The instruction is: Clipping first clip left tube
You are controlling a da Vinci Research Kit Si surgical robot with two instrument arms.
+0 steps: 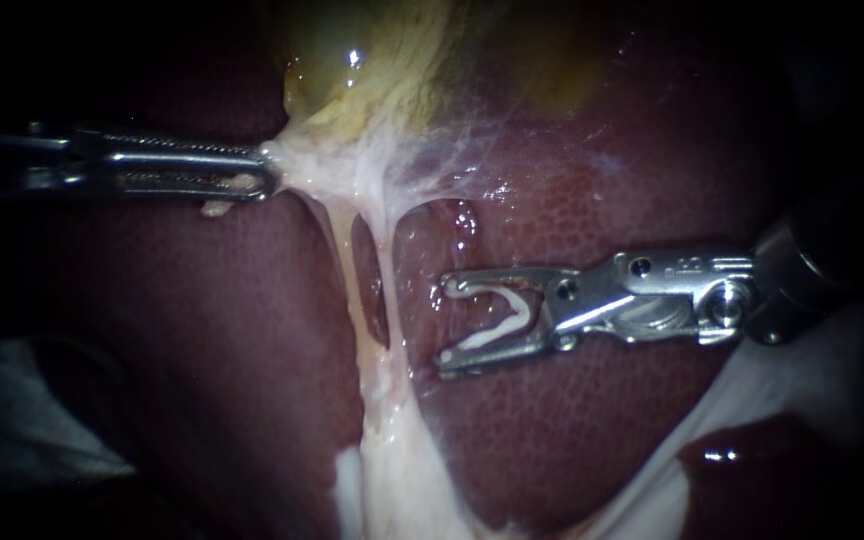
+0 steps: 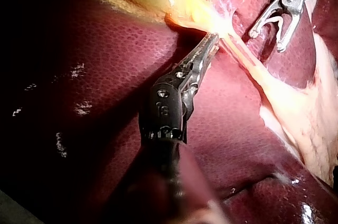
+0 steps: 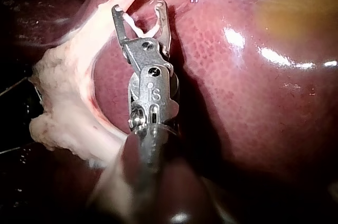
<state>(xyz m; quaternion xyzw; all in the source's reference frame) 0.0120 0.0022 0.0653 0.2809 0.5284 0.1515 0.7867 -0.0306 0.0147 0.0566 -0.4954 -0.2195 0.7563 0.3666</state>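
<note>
Left instrument (image 1: 264,172) is clamping its jaws fully on the pale tissue (image 1: 312,170) under the gallbladder (image 1: 352,60), which is stretching taut. Next to it, the left tube (image 1: 345,262) is running down across the liver (image 1: 572,430), with the right tube (image 1: 384,285) alongside. Just right of both and not touching them, my right instrument (image 1: 444,325) is carrying a white clip (image 1: 507,318) between wide-spread jaws.

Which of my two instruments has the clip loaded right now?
The right instrument: a white clip is held between its jaws. The left instrument carries none; its jaws grip pale tissue.
</note>
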